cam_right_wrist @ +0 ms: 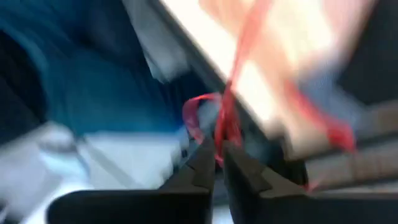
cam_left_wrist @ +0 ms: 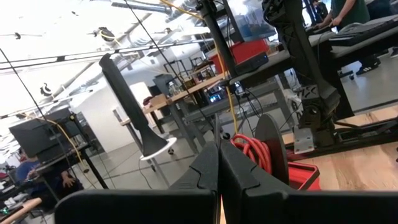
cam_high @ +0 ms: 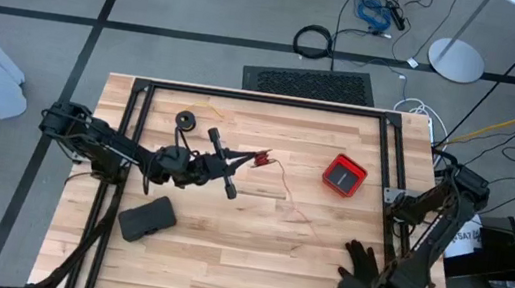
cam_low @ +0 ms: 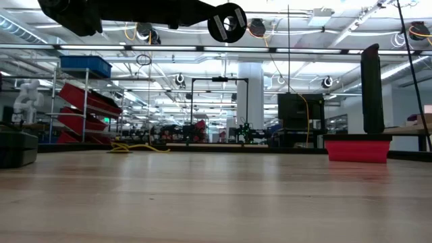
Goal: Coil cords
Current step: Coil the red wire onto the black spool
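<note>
Red cord (cam_high: 278, 177) trails across the wooden desk (cam_high: 222, 250) from the left claw (cam_high: 247, 159), which from above sits pinched on the spool end at desk centre, likely to wind it. The left wrist view shows its fingers closed beside the red coil (cam_left_wrist: 255, 152); the right wrist view shows the right claw (cam_right_wrist: 219, 155) nipped narrowly on a red strand, probably for tension.

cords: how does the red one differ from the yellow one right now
The red cord trails in a long loose line across mid-table; the yellow cord shows only as a short bit near the far edge. The red spool is up in the air at the left gripper; the yellow spool lies on the table. Both are thin cords with small black round spools.
</note>
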`<state>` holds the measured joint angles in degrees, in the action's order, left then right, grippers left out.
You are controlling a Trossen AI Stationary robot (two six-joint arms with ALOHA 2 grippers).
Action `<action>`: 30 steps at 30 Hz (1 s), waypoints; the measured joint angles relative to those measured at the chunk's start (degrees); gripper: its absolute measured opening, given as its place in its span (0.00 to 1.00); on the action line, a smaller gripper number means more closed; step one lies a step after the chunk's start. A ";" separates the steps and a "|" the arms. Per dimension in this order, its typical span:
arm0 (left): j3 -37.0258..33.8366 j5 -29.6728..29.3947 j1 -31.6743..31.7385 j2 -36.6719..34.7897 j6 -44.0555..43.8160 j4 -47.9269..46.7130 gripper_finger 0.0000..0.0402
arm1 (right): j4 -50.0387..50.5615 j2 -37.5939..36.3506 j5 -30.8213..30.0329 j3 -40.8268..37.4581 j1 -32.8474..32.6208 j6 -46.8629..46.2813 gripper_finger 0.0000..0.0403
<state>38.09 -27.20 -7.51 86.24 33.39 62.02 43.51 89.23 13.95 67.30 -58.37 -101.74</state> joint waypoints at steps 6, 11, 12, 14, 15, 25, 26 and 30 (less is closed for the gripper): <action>0.00 0.00 -0.02 0.00 -0.07 0.02 0.00 | 0.95 0.00 -14.00 0.92 0.63 5.06 0.27; 0.00 0.00 0.00 0.00 -0.07 0.02 0.00 | 6.19 0.00 -23.00 0.91 2.41 12.16 0.43; 0.00 0.00 0.00 0.00 -0.06 0.03 0.00 | 7.97 0.00 -26.78 0.91 3.12 14.16 0.44; 0.00 0.00 0.00 0.00 -0.05 0.03 0.00 | 11.91 0.00 -35.03 0.80 4.89 17.26 0.45; 0.00 0.00 0.00 0.00 -0.05 0.04 0.00 | 13.15 0.00 -39.31 0.55 6.02 19.06 0.45; 0.00 0.00 0.00 0.00 -0.04 0.03 0.00 | 2.09 0.00 -55.69 -7.39 23.07 49.04 0.38; 0.00 0.00 0.00 0.00 -0.04 0.03 0.00 | 0.03 0.02 -55.73 -8.71 24.73 50.99 0.37; 0.00 0.01 0.00 0.00 -0.04 0.02 0.00 | -5.11 0.02 -55.77 -12.35 29.47 55.75 0.36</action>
<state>38.09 -27.19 -7.51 86.24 33.34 62.04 38.40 89.25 -41.82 54.95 -28.90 -45.99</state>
